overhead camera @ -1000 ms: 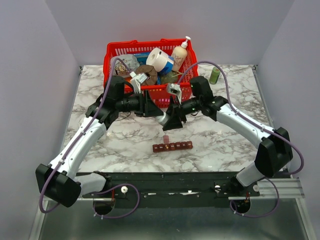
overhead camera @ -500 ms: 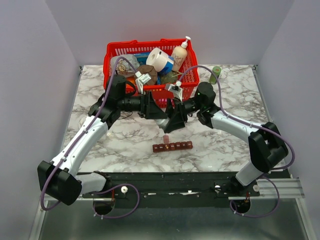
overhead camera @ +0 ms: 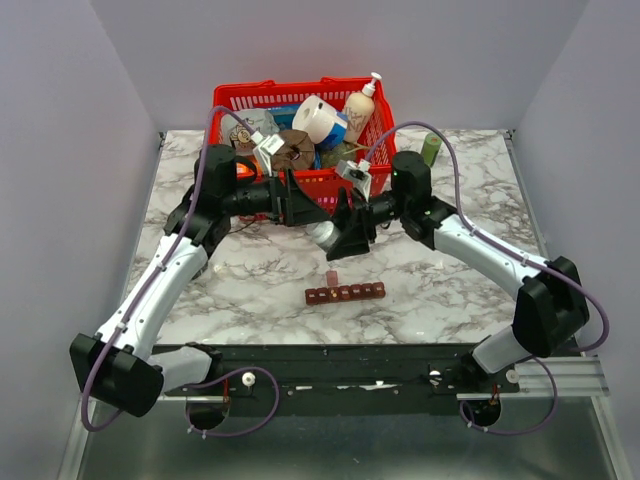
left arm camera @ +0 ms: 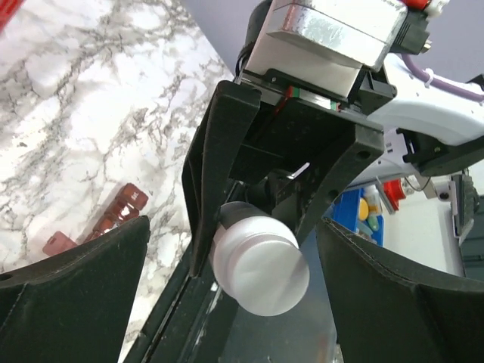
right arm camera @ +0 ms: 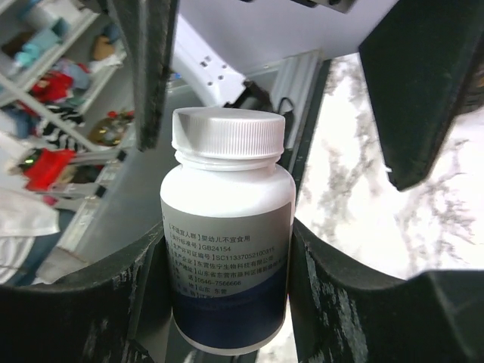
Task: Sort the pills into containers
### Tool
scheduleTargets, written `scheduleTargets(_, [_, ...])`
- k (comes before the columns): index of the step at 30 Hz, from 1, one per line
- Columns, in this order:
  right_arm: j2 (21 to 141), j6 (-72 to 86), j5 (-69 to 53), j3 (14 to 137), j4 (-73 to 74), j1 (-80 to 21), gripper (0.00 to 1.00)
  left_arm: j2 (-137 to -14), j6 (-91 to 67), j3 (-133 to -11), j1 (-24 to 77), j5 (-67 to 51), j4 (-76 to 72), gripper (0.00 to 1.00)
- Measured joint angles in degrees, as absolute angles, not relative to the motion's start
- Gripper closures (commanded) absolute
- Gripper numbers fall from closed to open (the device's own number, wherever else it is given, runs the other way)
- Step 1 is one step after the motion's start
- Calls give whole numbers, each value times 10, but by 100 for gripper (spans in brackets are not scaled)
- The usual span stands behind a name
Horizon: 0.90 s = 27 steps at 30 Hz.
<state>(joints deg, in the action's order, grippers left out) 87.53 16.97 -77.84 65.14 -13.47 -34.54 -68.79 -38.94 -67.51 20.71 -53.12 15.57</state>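
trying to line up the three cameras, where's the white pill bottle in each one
Top external: pill bottle at centre, just beyond the containers.
Left wrist: lower middle, cap toward the camera, held in the right gripper.
Right wrist: dead centre, upright in frame, clamped by the same gripper.
Shared landmark: the marble table, in all three.

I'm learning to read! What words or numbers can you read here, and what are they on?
"GB24154": on the label of the white bottle.
Other label lines, Chinese characters and long numbers: too small to read surely.
Things in the red basket: too small to read.
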Motion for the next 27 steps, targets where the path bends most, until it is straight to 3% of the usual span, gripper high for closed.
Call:
scheduleTargets(12, [835, -98, -608, 697, 117, -347, 92, -618, -419, -669, 181, -449, 149, 4])
scheduleTargets(27, [801, -262, -431, 709, 195, -391, 92, -659, -404, -638, 210, -438, 160, 17])
